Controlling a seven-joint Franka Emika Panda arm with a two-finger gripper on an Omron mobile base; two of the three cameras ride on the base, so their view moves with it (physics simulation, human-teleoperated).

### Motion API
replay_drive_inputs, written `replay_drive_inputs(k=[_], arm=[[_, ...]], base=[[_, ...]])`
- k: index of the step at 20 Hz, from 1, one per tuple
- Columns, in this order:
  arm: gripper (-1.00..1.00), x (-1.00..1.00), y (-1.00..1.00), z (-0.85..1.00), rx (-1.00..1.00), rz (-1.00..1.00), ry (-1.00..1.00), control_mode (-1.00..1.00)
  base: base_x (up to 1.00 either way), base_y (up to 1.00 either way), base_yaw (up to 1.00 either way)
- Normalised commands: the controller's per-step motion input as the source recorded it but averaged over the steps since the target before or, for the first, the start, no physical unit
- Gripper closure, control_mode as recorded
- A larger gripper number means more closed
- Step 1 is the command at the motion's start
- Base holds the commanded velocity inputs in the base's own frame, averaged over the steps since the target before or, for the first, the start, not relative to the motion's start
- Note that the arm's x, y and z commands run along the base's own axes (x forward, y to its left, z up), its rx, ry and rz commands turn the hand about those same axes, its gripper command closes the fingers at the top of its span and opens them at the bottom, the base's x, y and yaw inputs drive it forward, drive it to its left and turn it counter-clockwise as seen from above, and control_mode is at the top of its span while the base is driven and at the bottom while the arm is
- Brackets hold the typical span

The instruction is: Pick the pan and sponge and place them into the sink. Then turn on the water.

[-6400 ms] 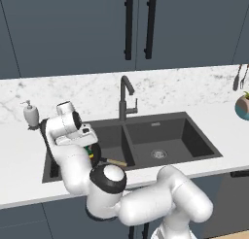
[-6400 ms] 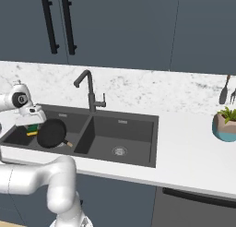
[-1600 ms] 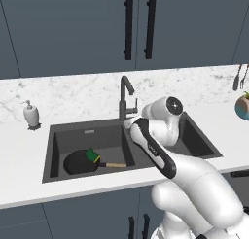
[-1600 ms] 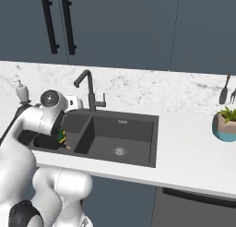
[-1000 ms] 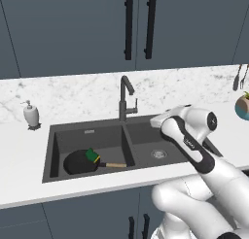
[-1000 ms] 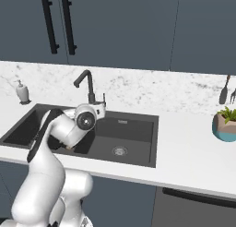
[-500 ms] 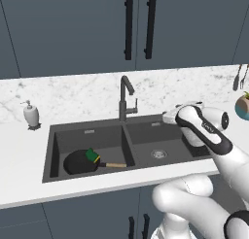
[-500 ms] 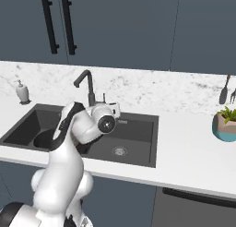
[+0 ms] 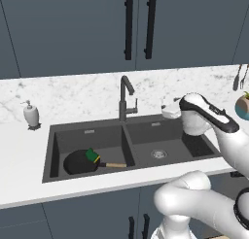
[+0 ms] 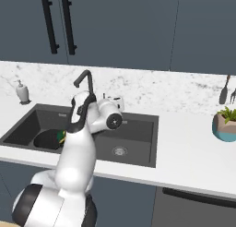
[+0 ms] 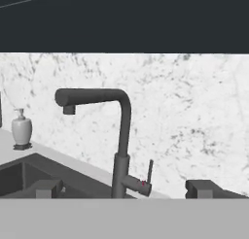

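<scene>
The black pan (image 9: 78,162) lies in the left basin of the dark sink (image 9: 146,136), its wooden handle (image 9: 115,165) pointing right. The green-topped sponge (image 9: 91,156) rests on the pan's right edge. My gripper (image 9: 169,110) hovers over the back of the right basin, just right of the faucet (image 9: 125,97). In the hand view the gripper (image 11: 124,189) is open, its fingertips (image 11: 46,188) wide apart, with the faucet (image 11: 121,136) and its side lever (image 11: 150,172) ahead between them. No water runs from the spout.
A white soap dispenser (image 9: 31,114) stands on the counter left of the sink. A potted plant (image 10: 225,123) and hanging utensils (image 10: 228,94) are at the far right. Dark cabinets with bar handles (image 9: 129,26) hang above the marble backsplash.
The arm has swung from the left basin across to the right one. The hand now faces the faucet from its right. Pan and sponge have settled in the left basin.
</scene>
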Motion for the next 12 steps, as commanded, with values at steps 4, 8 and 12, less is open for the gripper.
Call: replay_drive_inputs(k=[4, 8, 12], arm=[[-1.00, 0.26, 0.21, -0.20, 0.00, 0.01, -0.17, -1.00], [-1.00, 0.42, 0.21, -0.06, 0.00, 0.00, -0.02, -1.00], [-1.00, 0.45, 0.09, -0.04, 0.00, 0.01, 0.07, -1.00]], base=[[0.00, 0.00, 0.00], [0.00, 0.00, 0.00], [0.00, 0.00, 0.00]])
